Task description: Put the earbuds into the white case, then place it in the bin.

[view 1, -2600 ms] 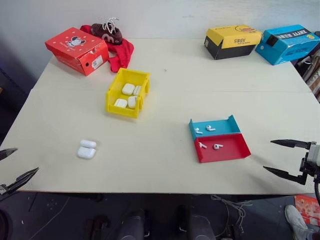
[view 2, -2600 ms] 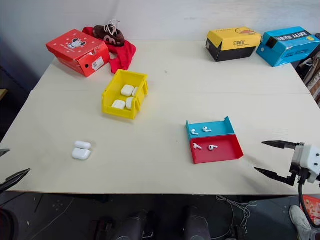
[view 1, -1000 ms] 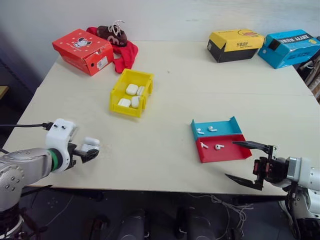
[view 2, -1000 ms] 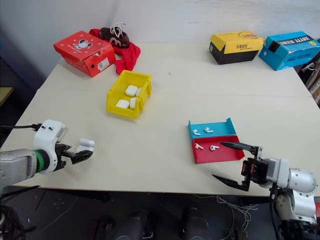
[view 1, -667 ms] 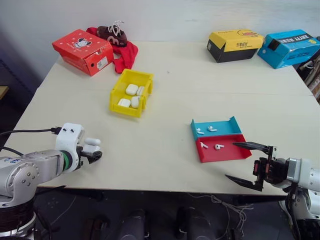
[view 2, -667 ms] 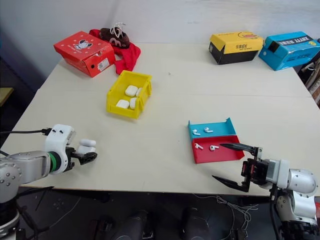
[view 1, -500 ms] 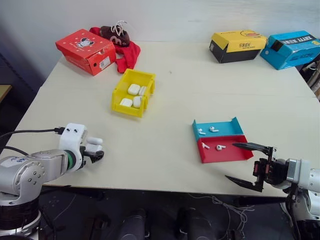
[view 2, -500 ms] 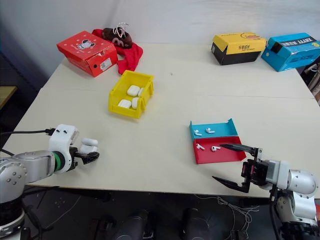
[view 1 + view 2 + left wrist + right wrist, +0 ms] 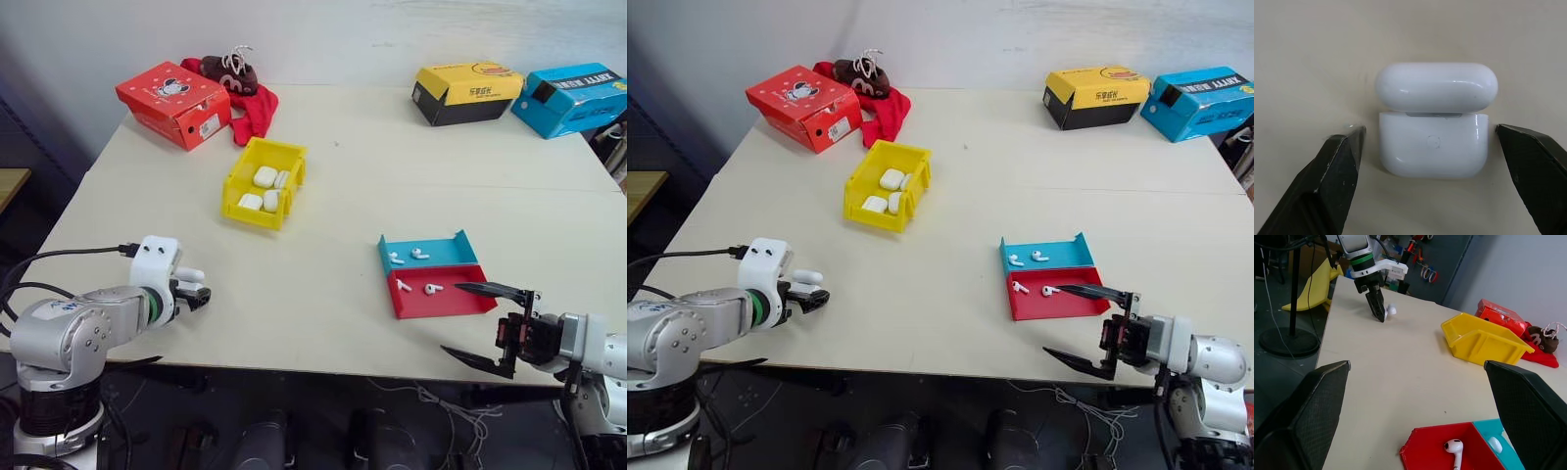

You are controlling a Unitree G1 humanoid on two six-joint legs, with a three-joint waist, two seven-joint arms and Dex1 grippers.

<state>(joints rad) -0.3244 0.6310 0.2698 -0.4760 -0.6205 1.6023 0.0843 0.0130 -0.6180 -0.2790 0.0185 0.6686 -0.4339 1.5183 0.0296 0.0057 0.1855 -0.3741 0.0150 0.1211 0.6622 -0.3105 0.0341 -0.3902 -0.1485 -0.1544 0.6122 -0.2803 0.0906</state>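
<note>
Cream surface (image 9: 333, 147) | left tool (image 9: 1432, 161) straddles the white case (image 9: 1433, 122) near the front-left edge, fingers (image 9: 1337, 171) a little off each side, not gripping | right tool (image 9: 487, 326) spread wide, empty; earbuds (image 9: 428, 288) in blue-and-red tray (image 9: 431, 274) | yellow bin (image 9: 263, 183) holds other cases

Head views look down over the table (image 9: 343, 147); the left wrist view sits close above the white case (image 9: 1434, 120).
</note>
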